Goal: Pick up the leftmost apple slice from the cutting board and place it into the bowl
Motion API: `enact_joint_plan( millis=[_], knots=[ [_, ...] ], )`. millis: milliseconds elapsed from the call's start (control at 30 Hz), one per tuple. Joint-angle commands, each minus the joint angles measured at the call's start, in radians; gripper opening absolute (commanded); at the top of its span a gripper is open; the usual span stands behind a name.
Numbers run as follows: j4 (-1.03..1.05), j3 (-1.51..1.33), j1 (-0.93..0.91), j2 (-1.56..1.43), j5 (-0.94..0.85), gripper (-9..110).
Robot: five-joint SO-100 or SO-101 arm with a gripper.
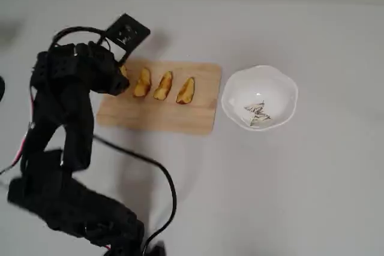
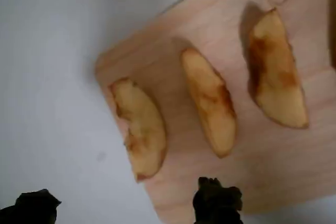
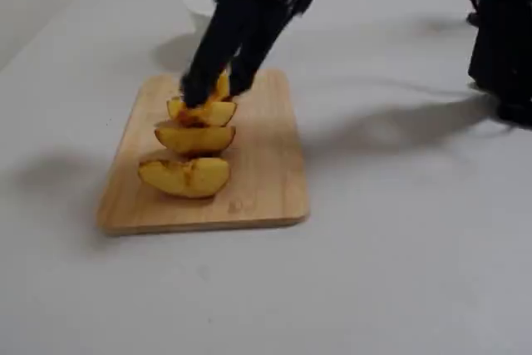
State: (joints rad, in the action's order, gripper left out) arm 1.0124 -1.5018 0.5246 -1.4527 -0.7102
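Four narrow apple slices point(image 1: 163, 86) in a row; pale grey table point(image 1: 300, 178) beneath

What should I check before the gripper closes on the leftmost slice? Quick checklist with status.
1. Gripper down at the leftmost apple slice on the cutting board: not yet in the overhead and fixed views.
2. Slice between the fingers: cannot tell, the arm hides most of it.
3. Jaw state: cannot tell; the fixed view is blurred.
4. Three other slices clear of the fingers: cannot tell, the nearest one sits close.
5. Bowl empty and unobstructed: ok.
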Motion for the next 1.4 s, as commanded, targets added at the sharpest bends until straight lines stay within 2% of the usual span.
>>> enact_joint_plan(
  millis=[0,367,467,733,900,1133,1367],
  knots=[
    [0.002,0.147,0.032,0.083,0.018,36],
    [0.005,0.339,0.064,0.331,0.040,34],
    [0.005,0.388,0.060,0.397,0.044,28],
    [0.008,0.469,0.086,0.494,0.063,1],
    [0.074,0.580,0.127,0.520,0.127,0],
    [0.284,0.951,0.126,0.523,0.371,0],
    [0.581,1.436,-0.084,0.581,0.741,0]
  ],
)
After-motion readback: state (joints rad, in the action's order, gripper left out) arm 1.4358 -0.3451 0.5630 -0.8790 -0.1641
